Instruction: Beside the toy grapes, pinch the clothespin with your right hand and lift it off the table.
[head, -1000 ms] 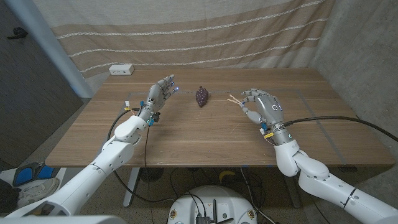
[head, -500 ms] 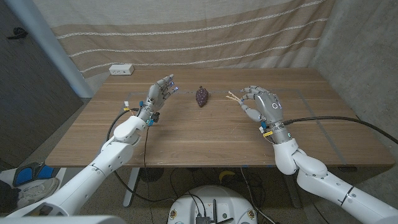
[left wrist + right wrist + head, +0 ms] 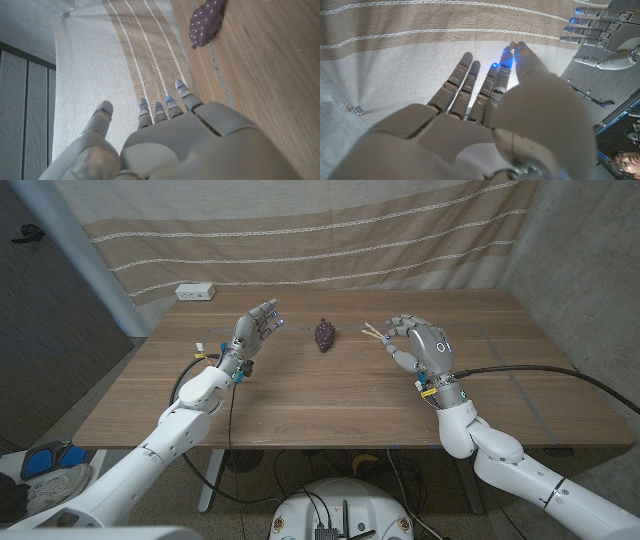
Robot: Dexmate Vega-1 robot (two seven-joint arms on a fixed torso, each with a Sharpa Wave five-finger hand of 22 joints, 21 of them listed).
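The purple toy grapes [image 3: 324, 333] lie on the wooden table [image 3: 330, 405] at its far middle, and they show too in the left wrist view [image 3: 206, 22]. Just right of them a pale wooden clothespin [image 3: 373, 331] sticks out from the fingertips of my right hand [image 3: 421, 347], which pinches it between thumb and a finger. In the right wrist view those fingertips [image 3: 512, 51] meet and hide the pin. My left hand [image 3: 256, 329] stands raised left of the grapes, fingers apart and holding nothing.
A white power strip [image 3: 195, 292] lies at the table's far left corner. A striped curtain [image 3: 320, 230] hangs behind the table. My left hand [image 3: 600, 35] and a person [image 3: 624, 161] at the picture's edge show in the right wrist view.
My right hand has moved a little away from me and upward, and the clothespin has moved with it at the fingertips. The left hand has barely shifted; the grapes stayed put.
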